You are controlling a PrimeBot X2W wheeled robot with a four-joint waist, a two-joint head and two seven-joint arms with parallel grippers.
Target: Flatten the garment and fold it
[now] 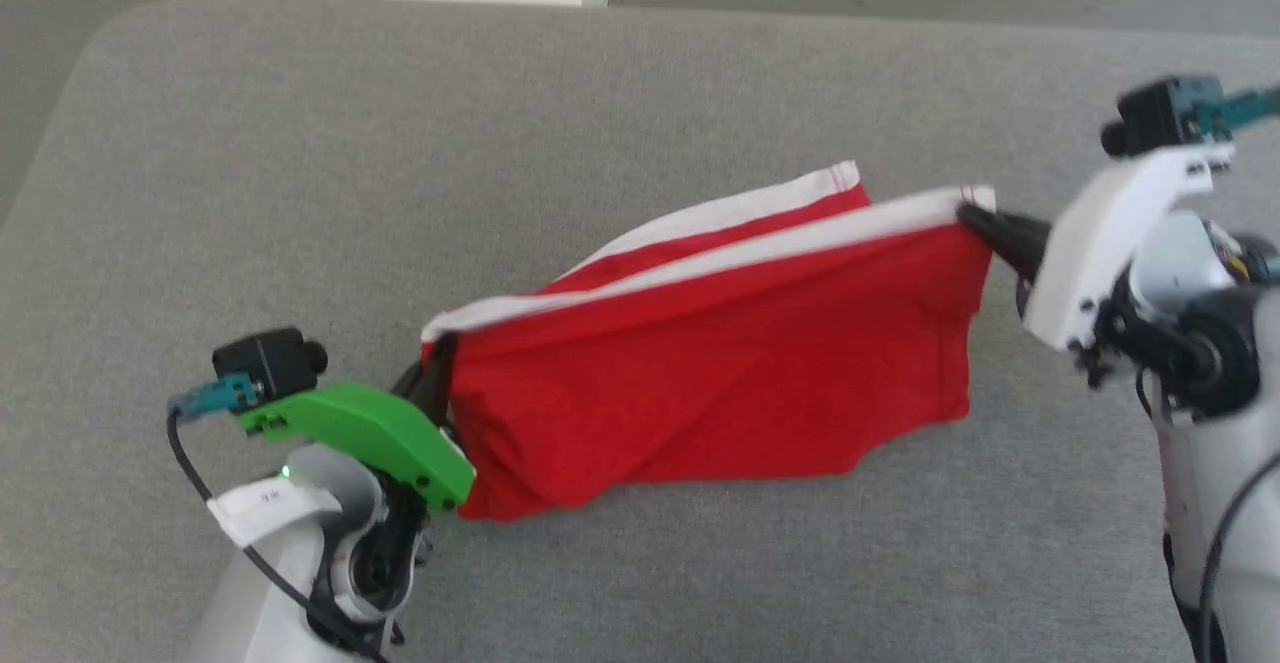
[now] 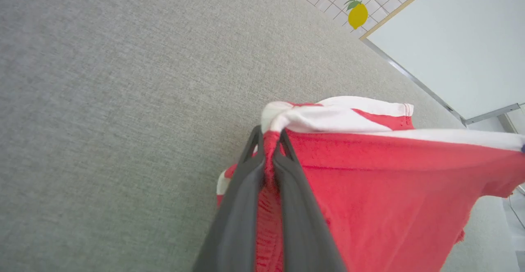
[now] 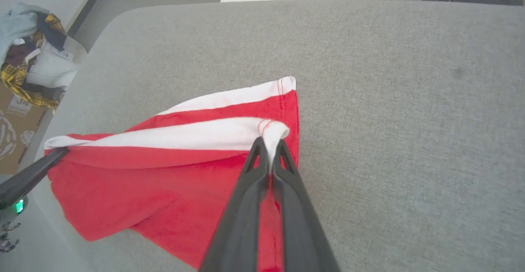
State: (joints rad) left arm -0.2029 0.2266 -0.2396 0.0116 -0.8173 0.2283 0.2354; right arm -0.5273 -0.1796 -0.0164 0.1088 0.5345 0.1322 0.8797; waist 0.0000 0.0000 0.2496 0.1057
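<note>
On the left, squeezing the left gripper (image 1: 438, 358) fingers (image 2: 242, 206) tight on one end of the garment (image 1: 720, 383), just under the white band (image 1: 700, 258). In the middle, stretching the red cloth out and holding its top edge up, with the bottom lying on the grey worktop (image 1: 300, 143). Probably pulling it tight like this to get the wrinkles out before laying it flat. On the right, pinching the right gripper (image 1: 975, 215) fingers (image 3: 242, 214) hard on the other end of the band.

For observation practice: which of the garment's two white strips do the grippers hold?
The nearer white strip, stretched between left gripper and right gripper; the farther strip lies loose.
</note>
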